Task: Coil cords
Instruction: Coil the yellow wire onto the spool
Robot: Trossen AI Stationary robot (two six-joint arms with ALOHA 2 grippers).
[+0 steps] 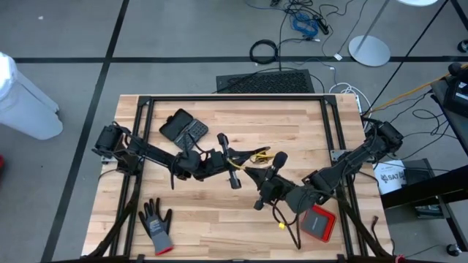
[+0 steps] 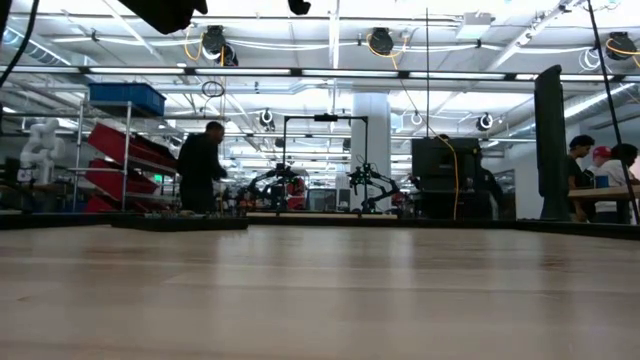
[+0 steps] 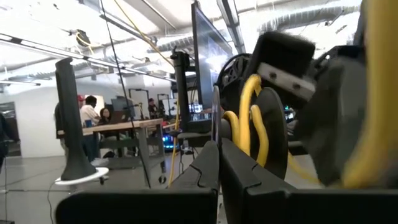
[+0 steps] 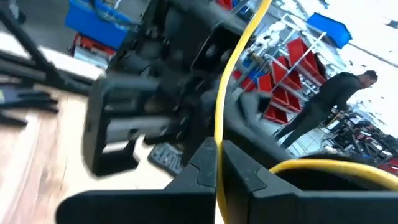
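Yellow cord [image 1: 257, 155], thin and looped, hangs mid-table between both dark arms. Left gripper [image 1: 228, 156], reaching toward 3 o'clock, is clenched on it; right gripper [image 1: 275, 162], angled toward 10 o'clock, pinches it too.

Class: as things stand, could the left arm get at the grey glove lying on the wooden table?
Probably not yet: the grey glove lies unobstructed, but the left hand is shut on the thin yellow cord.
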